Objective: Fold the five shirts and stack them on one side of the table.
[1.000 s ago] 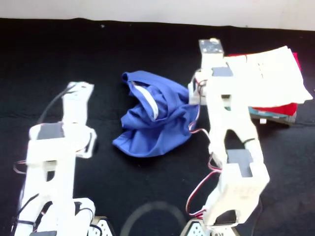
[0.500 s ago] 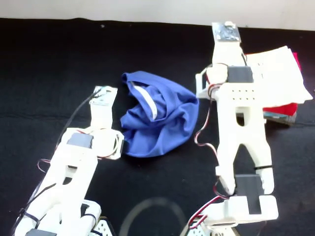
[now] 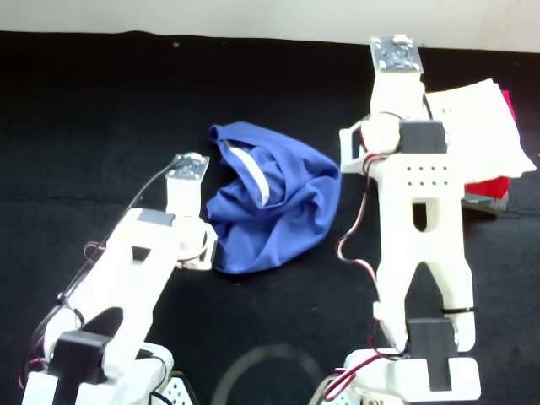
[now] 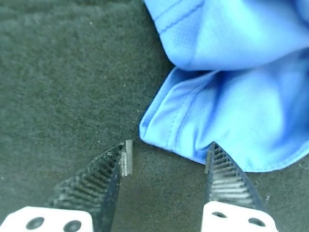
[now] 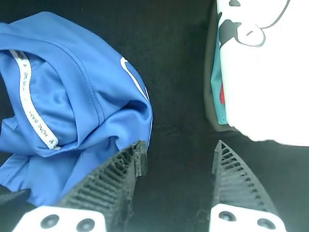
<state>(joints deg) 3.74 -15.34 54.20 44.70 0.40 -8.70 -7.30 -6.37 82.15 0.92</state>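
Note:
A crumpled blue shirt (image 3: 274,198) lies in the middle of the black table. My left gripper (image 4: 166,157) is open just off the table, and the shirt's near-left corner (image 4: 164,135) lies right ahead of its fingertips, its edge meeting the right one. In the high view the left arm (image 3: 143,253) ends at that corner. My right gripper (image 5: 178,157) is open and empty over bare cloth, between the blue shirt (image 5: 72,96) and a stack of folded shirts (image 5: 260,72). The right arm (image 3: 418,194) stretches to the far side.
The stack (image 3: 477,139) sits at the far right, a white shirt on top with red (image 3: 489,187) and teal layers under it. The black tablecloth (image 3: 84,101) is bare at the far left and along the front.
The left arm has swung forward and to the right, up to the blue shirt's near-left corner. The right arm has mostly risen, with little move sideways, by the gap beside the stack.

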